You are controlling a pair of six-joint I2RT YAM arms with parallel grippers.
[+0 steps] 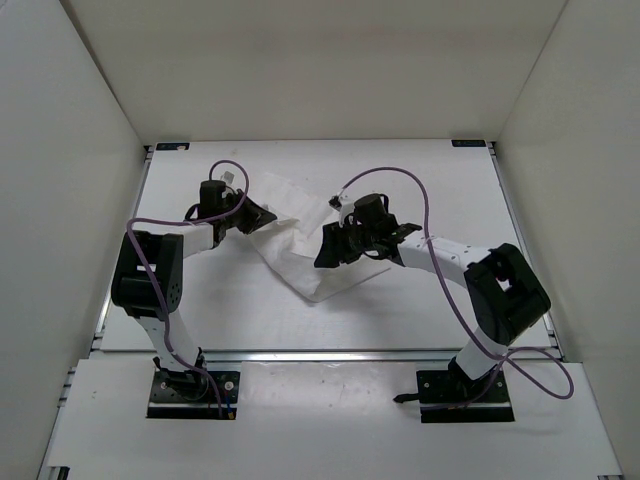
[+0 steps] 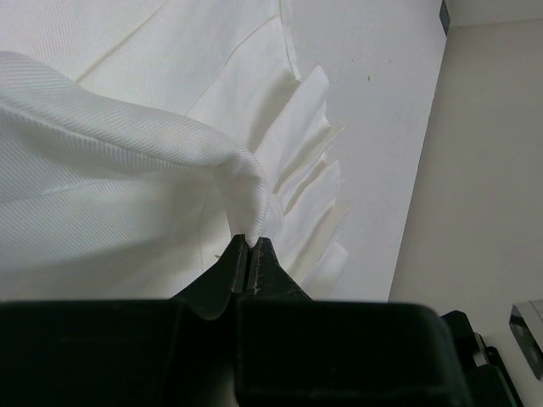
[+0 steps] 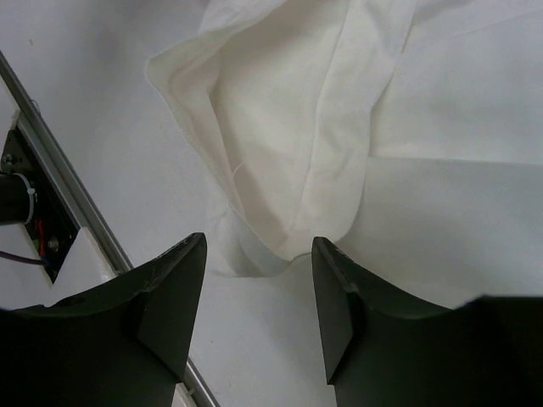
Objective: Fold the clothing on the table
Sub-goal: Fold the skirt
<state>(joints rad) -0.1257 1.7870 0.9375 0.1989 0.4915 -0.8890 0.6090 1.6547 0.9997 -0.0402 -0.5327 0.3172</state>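
On table, centre-back: clothing rumpled between arms. Left pincer clamped on raised fold of clothing. Right pincer apart, straddling loose corner, gripping nothing. Step: likely securing 2nd hold. Next: lower, close on corner only.

Left pincer clamped tight; right pincer jaws half open, tilted downward
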